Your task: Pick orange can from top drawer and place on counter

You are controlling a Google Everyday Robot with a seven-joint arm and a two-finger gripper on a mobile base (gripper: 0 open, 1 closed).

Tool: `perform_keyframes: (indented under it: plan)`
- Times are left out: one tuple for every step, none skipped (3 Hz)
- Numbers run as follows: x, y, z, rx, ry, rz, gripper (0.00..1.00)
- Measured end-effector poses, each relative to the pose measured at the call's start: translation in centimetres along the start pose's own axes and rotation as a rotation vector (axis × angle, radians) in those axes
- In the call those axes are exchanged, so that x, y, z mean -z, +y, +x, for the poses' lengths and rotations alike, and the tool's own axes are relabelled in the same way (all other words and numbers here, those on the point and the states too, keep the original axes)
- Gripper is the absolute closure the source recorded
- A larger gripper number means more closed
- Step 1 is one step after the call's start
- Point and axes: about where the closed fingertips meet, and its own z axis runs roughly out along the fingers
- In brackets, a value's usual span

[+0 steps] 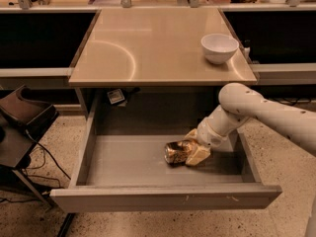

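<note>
Gripper [189,149]: sat low inside the top drawer [123,159], right of centre, fingers pinched on the orange can [174,152].
Orange can: lay sideways on the drawer floor, jutting left from the gripper.

A lab-like workroom was indicated: the beige counter [148,43] was flanked by neighbouring worktops [34,72], a speckled floor [286,172] lay beneath, and cables [44,157] were trailed beside a brown chair [24,115]. The gripper [190,149] was held inside the top drawer [128,159], against the orange can [175,152].
</note>
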Motion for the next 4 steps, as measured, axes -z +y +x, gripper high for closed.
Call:
perform_keyframes:
  plan:
    - [0.7,0.1,-0.4,0.000,0.000,0.000,0.78]
    - [1.0,0.1,-0.6,0.000,0.000,0.000,0.99]
    - [5.2,1.1,-1.5,-0.007,0.022,0.076,1.00]
    - [12.8,2.0,-3.1,-0.021,0.015,0.194,1.00]
